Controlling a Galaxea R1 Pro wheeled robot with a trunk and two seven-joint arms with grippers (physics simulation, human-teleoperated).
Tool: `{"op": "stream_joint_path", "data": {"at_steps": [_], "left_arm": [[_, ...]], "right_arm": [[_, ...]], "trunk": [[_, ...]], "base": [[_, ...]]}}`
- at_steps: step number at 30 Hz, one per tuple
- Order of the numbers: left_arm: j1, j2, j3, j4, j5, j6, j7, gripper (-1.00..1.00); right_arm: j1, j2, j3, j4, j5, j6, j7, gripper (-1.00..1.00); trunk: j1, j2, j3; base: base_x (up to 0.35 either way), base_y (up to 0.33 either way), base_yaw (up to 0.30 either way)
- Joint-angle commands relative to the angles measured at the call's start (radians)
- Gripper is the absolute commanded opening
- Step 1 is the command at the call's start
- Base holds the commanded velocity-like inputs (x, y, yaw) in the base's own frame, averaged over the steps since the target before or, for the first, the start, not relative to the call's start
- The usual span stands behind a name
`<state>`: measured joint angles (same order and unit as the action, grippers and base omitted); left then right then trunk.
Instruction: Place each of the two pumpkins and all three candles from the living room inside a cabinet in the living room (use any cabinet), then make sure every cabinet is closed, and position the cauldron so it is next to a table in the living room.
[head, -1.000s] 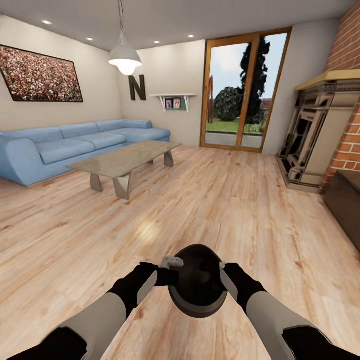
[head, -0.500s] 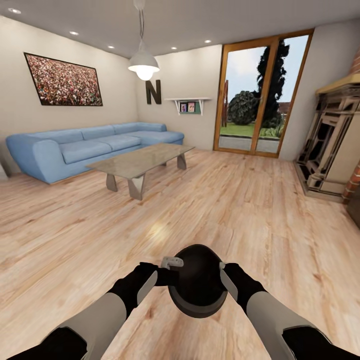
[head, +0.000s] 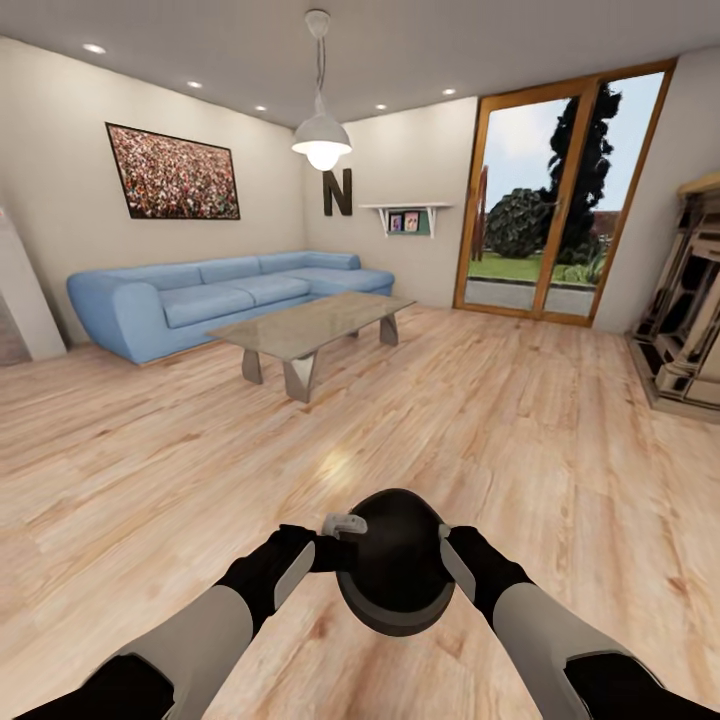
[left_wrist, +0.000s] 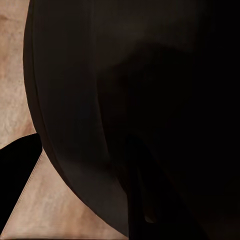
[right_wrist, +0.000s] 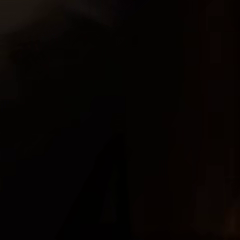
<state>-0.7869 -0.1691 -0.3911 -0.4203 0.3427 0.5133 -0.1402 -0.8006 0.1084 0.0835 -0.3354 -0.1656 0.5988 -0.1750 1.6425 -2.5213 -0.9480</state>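
Head view. Item: cauldron, carried low in front of the trunk, clear of the wood-plank floor, between the two arms. The left gripper is set against its left side and the right gripper against its right side; the pot is judged to be clamped between them, though whether either gripper's own fingers are closed cannot be told, the fingertips being hidden against the black body.

Appearance: small, round and black, with bulging sides and a wide mouth turned up towards the camera; a dull sheen is seen on the rim, and the inside reads as empty. In the left wrist view the curved dark wall of the cauldron is seen very close, with floor beyond it.

Destination: table, low and long with a greyish top, standing before the blue sofa, well apart from the cauldron across open floor.

Progress, as judged: the cauldron step is under way but not completed, since the pot is not yet beside the table. A carry across the floor and a set-down next to the table are left. The state of the pumpkins, candles and cabinets cannot be judged from these pictures.
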Motion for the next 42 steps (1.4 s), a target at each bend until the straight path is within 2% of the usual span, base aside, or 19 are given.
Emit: {"op": "stream_joint_path", "data": {"at_steps": [1, 20, 42], "left_arm": [[-0.002, 0.005, -0.016, -0.002, -0.011, 0.002, 0.002, -1.0], [-0.001, 0.005, -0.017, -0.002, -0.011, 0.002, 0.002, -1.0], [-0.001, 0.005, -0.017, -0.002, -0.011, 0.002, 0.001, -1.0]], "right_arm": [[0.0, -0.001, 0.039, 0.001, -0.057, -0.001, -0.006, -1.0], [0.0, -0.001, 0.038, 0.001, -0.057, -0.001, -0.006, -1.0], [0.0, -0.001, 0.038, 0.0, -0.057, -0.001, -0.007, -1.0]], "trunk": [[0.0, -0.001, 0.0], [0.0, -0.001, 0.023], [0.0, -0.001, 0.024]], "base": [[0.0, 0.0, 0.19], [0.011, 0.006, 0.179], [0.229, 0.186, 0.005]]}}
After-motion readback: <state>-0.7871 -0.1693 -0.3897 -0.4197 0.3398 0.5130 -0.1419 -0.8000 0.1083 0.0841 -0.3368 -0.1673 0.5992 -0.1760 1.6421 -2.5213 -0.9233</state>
